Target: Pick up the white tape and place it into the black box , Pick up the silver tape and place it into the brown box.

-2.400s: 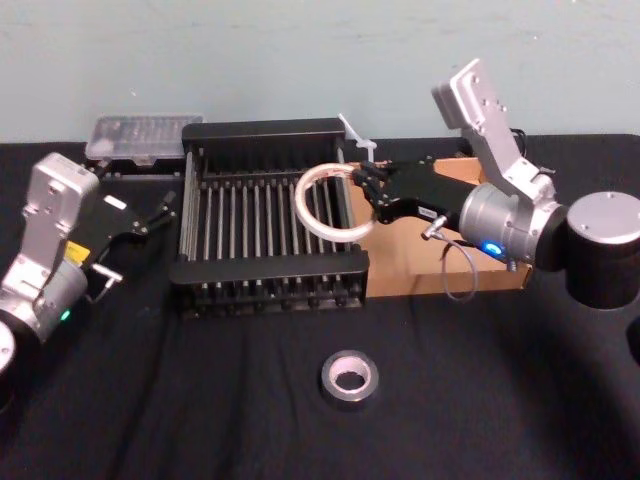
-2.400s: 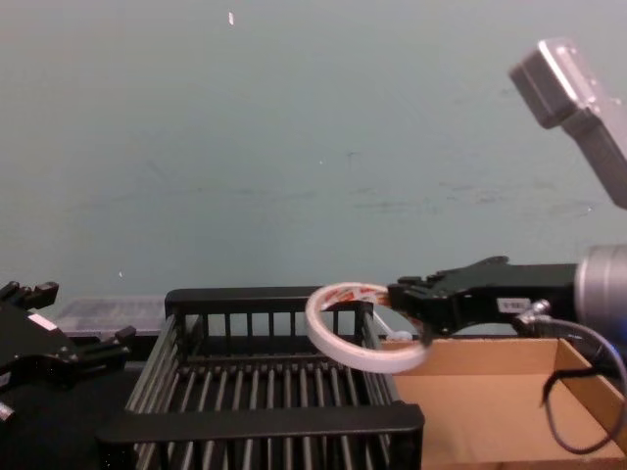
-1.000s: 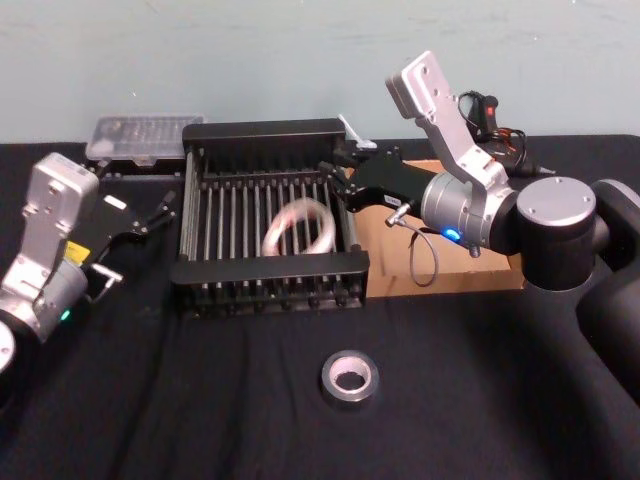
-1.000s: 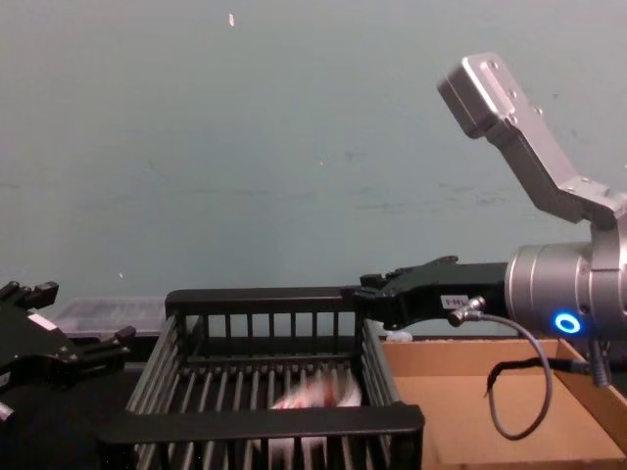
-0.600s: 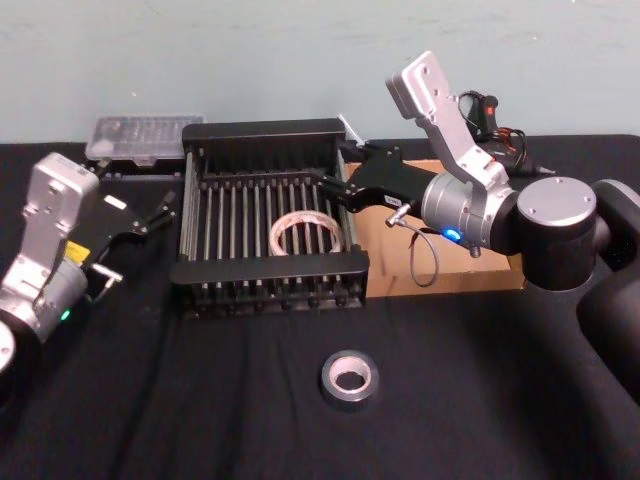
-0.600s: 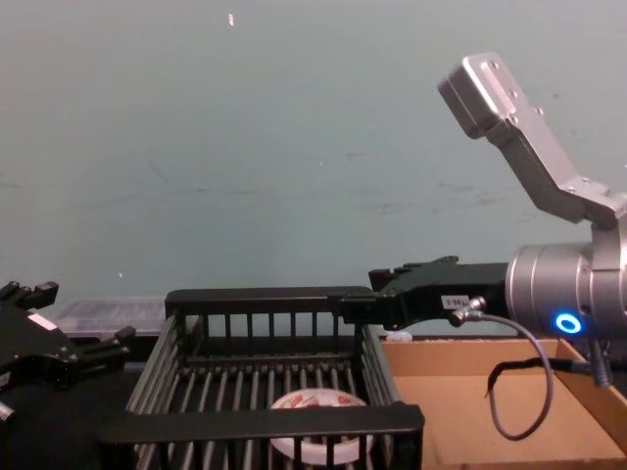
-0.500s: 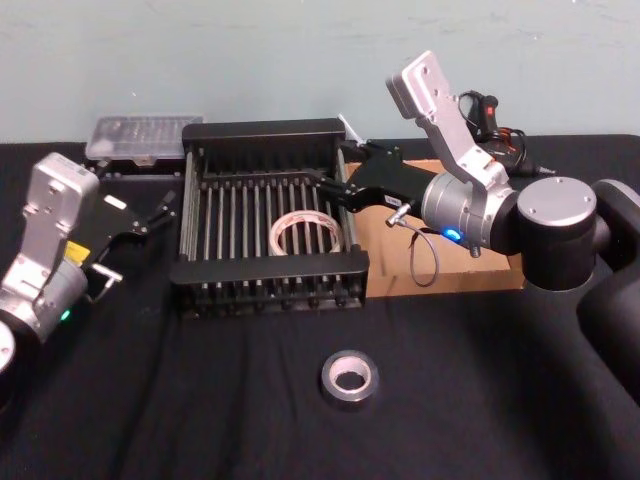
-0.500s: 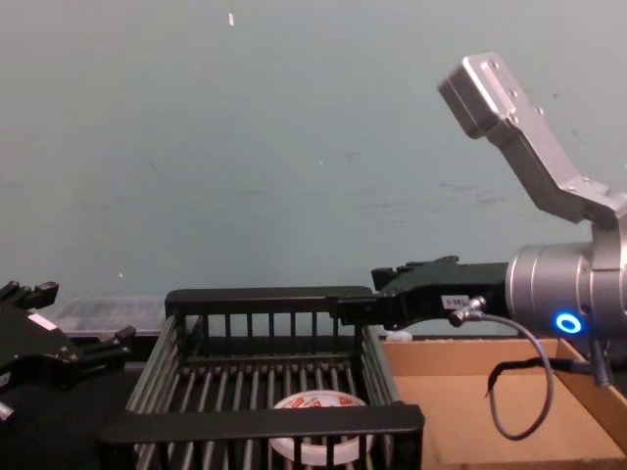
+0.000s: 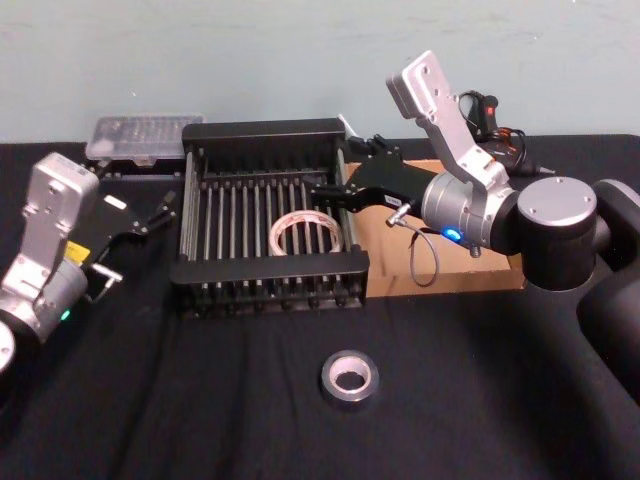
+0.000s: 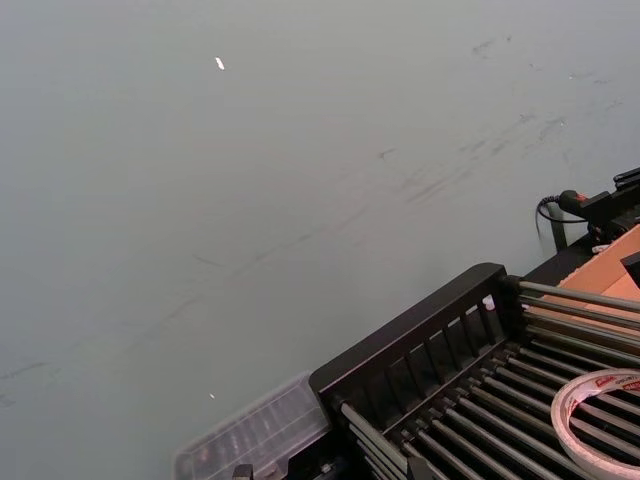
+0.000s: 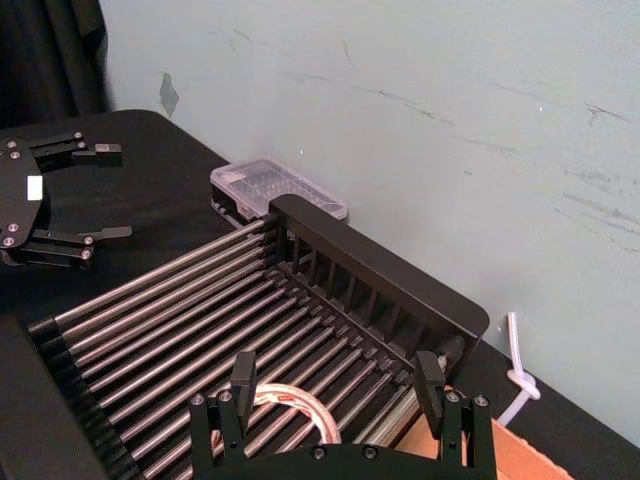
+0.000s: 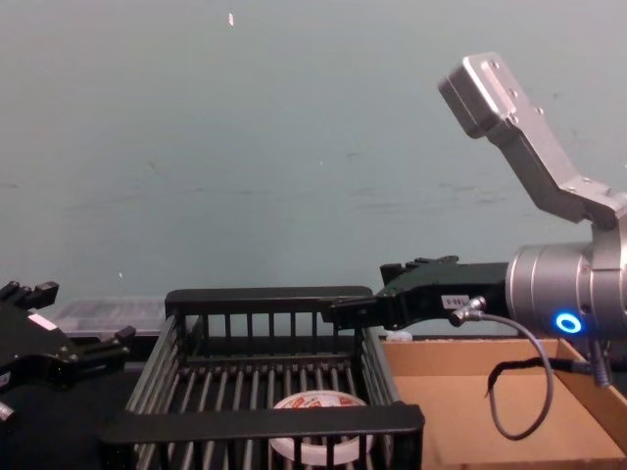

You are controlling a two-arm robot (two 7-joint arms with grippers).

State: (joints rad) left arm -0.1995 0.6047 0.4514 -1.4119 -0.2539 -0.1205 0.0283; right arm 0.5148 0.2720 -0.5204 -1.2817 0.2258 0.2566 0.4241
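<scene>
Since 2.4 s ago, when the right pincer (image 11: 335, 360) held the white tape (image 9: 306, 232) up over the right rim of the black box (image 9: 268, 268), the roll has left the fingers and come down into the crate. It now lies flat on the floor bars in the crate's right half, nearer the front rim than the back, with its red-orange printed face upward. The right pincer is open and holds nothing; its 2 fingers stand well apart. It hangs above the crate's right rim and the near edge of the floor bars, above the roll and clear of it. In the chest view it sits level with the top of the crate's rear wall. The brown box (image 9: 450, 285) stands just beside the crate on the robot's right, partly under the right arm. The silver tape (image 9: 350, 393) lies flat on the black desk (image 9: 200, 400) in front of both boxes, well apart from them and from either pincer. The left pincer (image 11: 108, 192) is parked over the desk to the left of the crate, its fingers spread open and empty. A clear plastic case (image 9: 143, 135) rests at the crate's back left corner.
</scene>
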